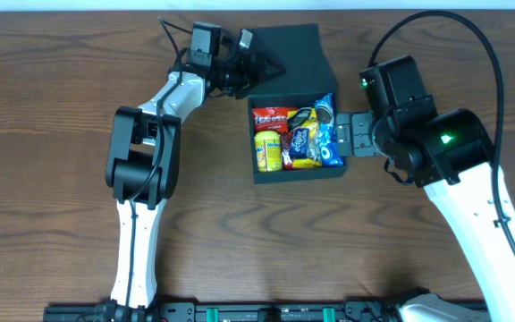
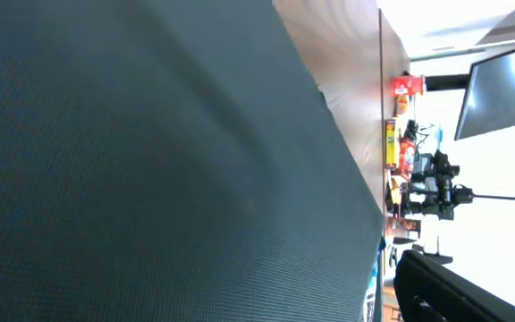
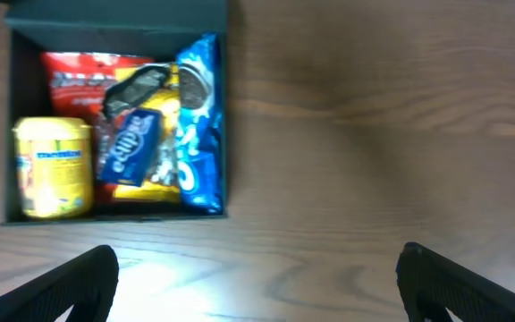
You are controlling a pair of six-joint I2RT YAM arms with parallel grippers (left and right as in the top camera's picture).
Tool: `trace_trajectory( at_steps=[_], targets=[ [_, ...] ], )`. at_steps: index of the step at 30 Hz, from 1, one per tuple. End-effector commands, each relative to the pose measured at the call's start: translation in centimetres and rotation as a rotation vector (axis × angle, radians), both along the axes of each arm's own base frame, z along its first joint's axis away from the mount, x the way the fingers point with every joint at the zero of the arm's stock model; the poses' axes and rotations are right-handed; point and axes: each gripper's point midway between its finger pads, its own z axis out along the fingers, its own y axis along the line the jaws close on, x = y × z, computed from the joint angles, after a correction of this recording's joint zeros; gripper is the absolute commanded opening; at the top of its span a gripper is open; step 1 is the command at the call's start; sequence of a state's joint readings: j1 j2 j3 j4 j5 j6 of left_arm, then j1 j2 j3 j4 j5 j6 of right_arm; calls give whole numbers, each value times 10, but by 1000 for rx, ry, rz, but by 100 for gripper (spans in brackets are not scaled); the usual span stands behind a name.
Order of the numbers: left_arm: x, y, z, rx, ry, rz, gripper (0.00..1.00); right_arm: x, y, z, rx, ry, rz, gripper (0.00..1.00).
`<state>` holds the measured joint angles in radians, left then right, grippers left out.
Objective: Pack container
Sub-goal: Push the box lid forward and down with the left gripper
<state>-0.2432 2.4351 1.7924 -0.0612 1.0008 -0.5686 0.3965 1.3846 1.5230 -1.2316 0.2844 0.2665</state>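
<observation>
1. Brown wood-grain table (image 1: 52, 107) fills the overhead view, and the container (image 1: 295, 174) sits near its middle, between the two arms.
2. We see the container open. Its lid (image 1: 289, 49) is raised at the far side and leans back from the opening.
3. Inside, snacks are packed close together: a red packet (image 1: 274, 115) at the far left, a yellow tub (image 1: 267, 150) in front of it, a blue cookie packet (image 1: 329, 134) along the right wall, and a small blue-and-white packet (image 1: 299, 139) in the middle.
4. The left gripper (image 1: 256, 67) is at the left edge of the lid. In the left wrist view the dark lid surface (image 2: 150, 161) covers most of the picture, and the jaws are wide apart.
5. The right gripper (image 1: 347, 134) hovers high above the table to the right of the container, outside the box.
6. From the right wrist camera, its two fingers (image 3: 70, 286) stand wide apart at the bottom corners with only bare table between them, holding nothing. The container (image 3: 114, 36) lies ahead and to the left.
</observation>
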Motion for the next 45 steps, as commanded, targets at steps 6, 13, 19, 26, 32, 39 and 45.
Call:
trace_trajectory(
  at_steps=[6, 13, 19, 26, 32, 39, 45],
  targets=[
    [9, -3, 43, -33, -174, -76, 95, -3, -28, 4, -88, -4, -65, 99],
    [0, 13, 59, 134, -267, -91, 95, -4, -34, 3, -91, 3, -82, 99],
    [-3, 20, 98, 230, -402, -89, 95, -3, -34, 3, -91, 2, -83, 99],
    [-17, 14, 134, 213, -470, -122, 95, -3, -34, 3, -91, 2, -83, 99],
    [-50, 5, 175, 270, -550, -175, 95, -2, -37, 5, -105, -7, -93, 99],
    [-94, -1, 201, 397, -586, -221, 95, 0, -50, 5, -105, -9, -136, 99],
    [-134, -1, 210, 418, -518, -272, 95, 1, -75, 5, -103, -4, -216, 99]
  ],
)
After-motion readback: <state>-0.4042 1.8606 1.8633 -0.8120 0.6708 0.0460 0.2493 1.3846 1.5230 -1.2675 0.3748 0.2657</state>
